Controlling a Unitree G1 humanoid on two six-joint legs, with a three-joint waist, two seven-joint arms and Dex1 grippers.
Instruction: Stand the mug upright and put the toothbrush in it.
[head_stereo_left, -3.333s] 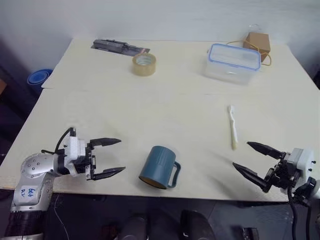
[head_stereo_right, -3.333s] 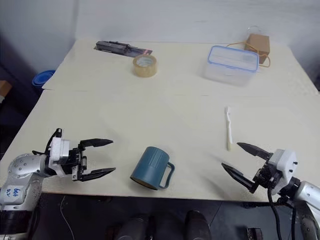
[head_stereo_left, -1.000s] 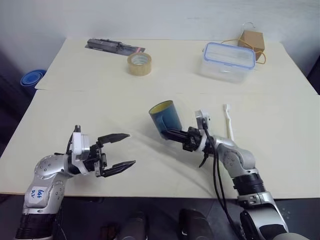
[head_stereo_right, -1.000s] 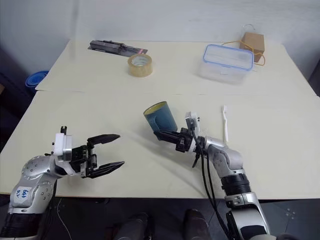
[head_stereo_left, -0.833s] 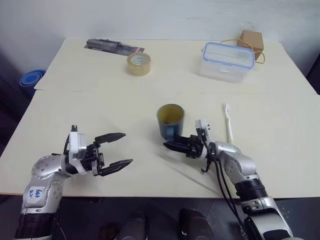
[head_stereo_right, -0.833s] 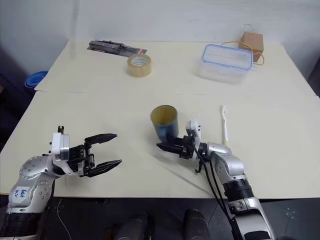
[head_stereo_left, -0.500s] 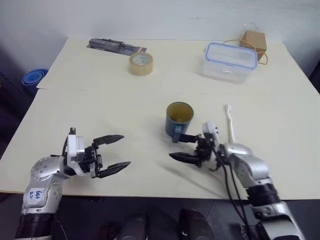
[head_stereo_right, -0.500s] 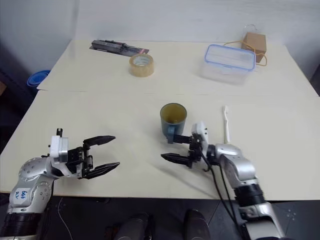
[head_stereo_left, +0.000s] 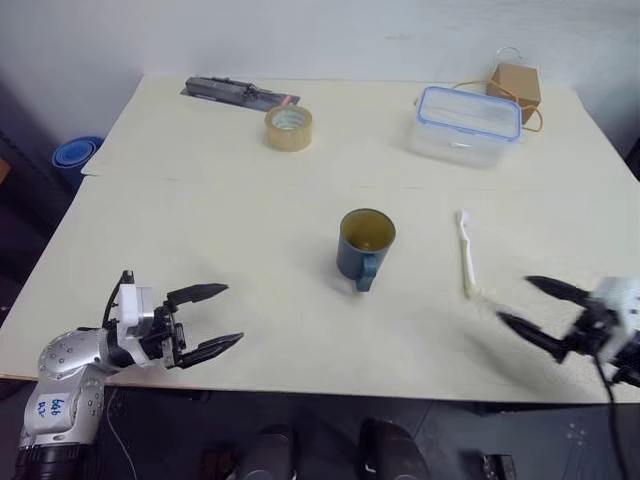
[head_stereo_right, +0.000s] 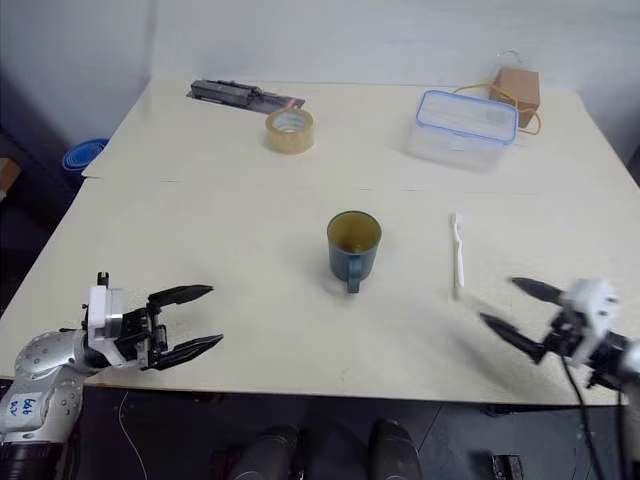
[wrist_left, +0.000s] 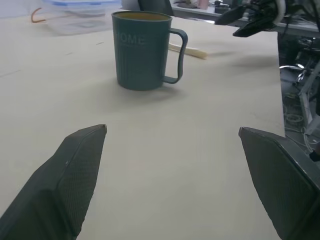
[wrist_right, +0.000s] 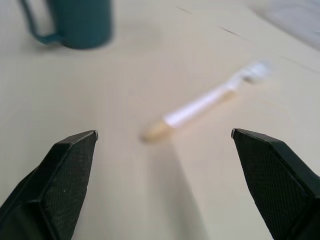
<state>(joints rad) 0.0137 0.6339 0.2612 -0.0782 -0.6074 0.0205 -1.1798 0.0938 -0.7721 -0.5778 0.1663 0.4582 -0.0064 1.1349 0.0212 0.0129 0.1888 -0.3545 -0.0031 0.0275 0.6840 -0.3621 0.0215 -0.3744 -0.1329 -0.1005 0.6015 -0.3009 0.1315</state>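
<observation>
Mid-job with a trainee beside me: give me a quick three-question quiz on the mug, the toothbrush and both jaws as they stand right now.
1. True or false: the mug lies on its side.
2. Where is the toothbrush? A) inside the mug B) flat on the table, on the mug's right C) held by the right gripper
3. Which gripper, left gripper or right, is nearer the toothbrush, and how do its jaws stand?

Key: 1. False, it stands upright, empty. 2. B. 3. The right gripper, jaws open and empty.

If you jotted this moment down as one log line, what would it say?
mug: upright, empty | toothbrush: flat on table | left gripper: open | right gripper: open, near toothbrush handle
</observation>
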